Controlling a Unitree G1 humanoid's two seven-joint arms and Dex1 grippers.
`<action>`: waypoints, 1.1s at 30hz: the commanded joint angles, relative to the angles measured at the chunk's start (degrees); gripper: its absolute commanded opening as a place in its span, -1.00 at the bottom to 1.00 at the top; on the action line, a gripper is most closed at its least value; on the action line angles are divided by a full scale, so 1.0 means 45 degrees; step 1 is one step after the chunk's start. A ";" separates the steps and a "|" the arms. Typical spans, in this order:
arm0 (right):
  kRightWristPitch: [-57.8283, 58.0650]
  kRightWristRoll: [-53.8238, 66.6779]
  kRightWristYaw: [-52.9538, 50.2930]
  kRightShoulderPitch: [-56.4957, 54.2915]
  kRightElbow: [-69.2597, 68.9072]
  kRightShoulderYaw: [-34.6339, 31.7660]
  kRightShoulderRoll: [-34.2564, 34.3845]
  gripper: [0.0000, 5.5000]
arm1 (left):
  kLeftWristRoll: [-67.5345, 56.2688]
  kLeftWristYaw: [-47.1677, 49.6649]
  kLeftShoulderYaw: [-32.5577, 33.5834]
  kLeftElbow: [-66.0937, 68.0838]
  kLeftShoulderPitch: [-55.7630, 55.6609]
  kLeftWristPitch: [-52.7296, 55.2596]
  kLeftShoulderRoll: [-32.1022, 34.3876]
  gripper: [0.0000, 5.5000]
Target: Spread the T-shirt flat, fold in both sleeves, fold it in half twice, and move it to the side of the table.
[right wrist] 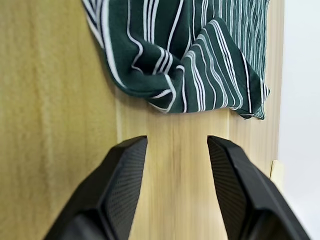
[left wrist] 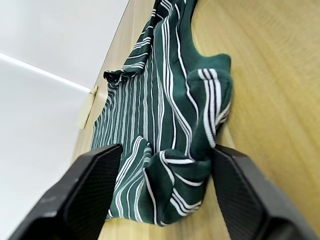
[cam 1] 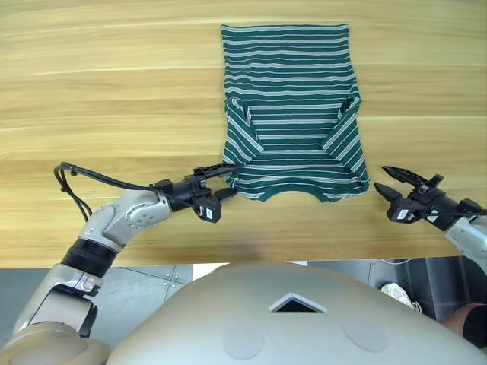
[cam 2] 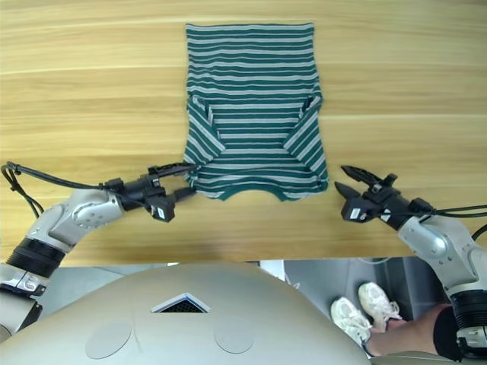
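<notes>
Left eye view, left side: the left tool (cam 1: 233,180) sits at the near-left shoulder corner of the T-shirt (cam 1: 289,99), one finger on either side of the bunched cloth.
Left tool state: released, as far as I can judge; the left wrist view has the corner lying in the gap, touching at least one finger, with the fingers spread wide.
T-shirt: lies mid-worktop with its long axis running straight away from the robot, collar (cam 1: 289,196) at the near end and hem at the far end. Both sleeves (cam 1: 243,129) are already folded in across the chest.
Right tool (cam 1: 382,179): released, fingers apart, aimed at the near-right shoulder corner and just beside it, with a strip of bare wood between.
Key relation: both near corners lie straight ahead of their tools. The left tool is the nearer, and a lengthwise fold would carry the near end toward the hem.
Worktop (cam 1: 114,91): pale wood grain, smooth, with open space on both sides of the cloth.
Room: a white wall (left wrist: 50,50) beyond the far edge, grey floor (cam 1: 152,274) below the near edge.
</notes>
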 commanded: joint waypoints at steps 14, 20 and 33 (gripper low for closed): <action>-0.0190 -0.0567 0.0927 -0.1322 0.0011 0.2220 0.0417 -0.18 | 0.1619 0.0084 -0.0260 0.0929 0.0516 0.0906 0.0397 0.15; -0.0270 -0.0693 0.0601 -0.1468 0.0302 0.2248 0.0438 -0.50 | 0.1464 -0.0114 -0.0591 0.1102 0.0461 0.0776 0.0470 -0.24; -0.0462 -0.0798 0.0088 -0.1534 0.0320 0.2045 0.0363 -1.00 | 0.1180 -0.0553 -0.1285 0.1594 0.0549 0.0417 0.0398 -0.78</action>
